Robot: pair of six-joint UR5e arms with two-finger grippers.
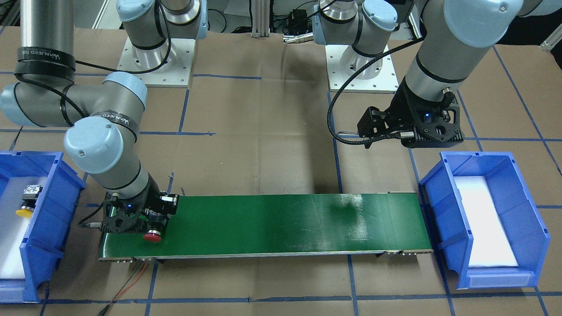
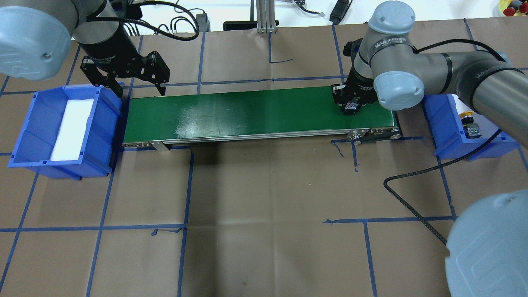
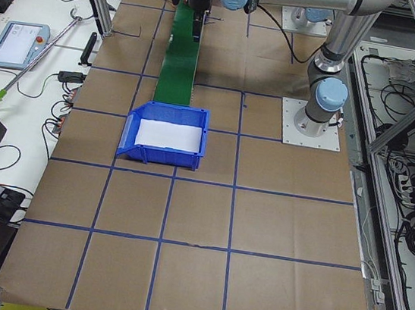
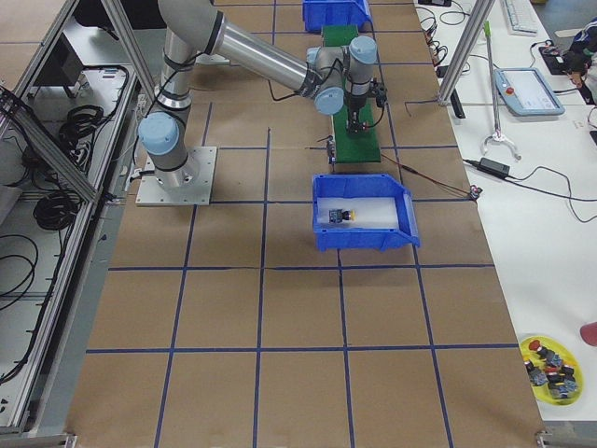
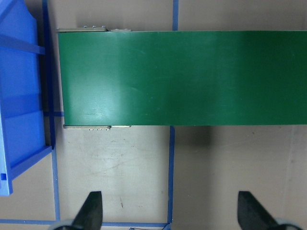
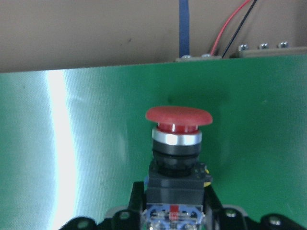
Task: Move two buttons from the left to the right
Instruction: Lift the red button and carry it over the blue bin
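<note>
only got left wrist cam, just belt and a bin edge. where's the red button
Observer: The right gripper is shut on the red button, low over the green belt at its end on the robot's right.
Operator: and the other button
Observer: The yellow button lies on its side in the right bin.
Operator: anything in the bin beside me
Observer: The left bin shows only a white liner, no button.

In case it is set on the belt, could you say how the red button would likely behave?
The red button looks rigid, so the right gripper should hold it firmly. Its round cap, wider than the collar, suggests it may tip or roll on the green belt.
</note>
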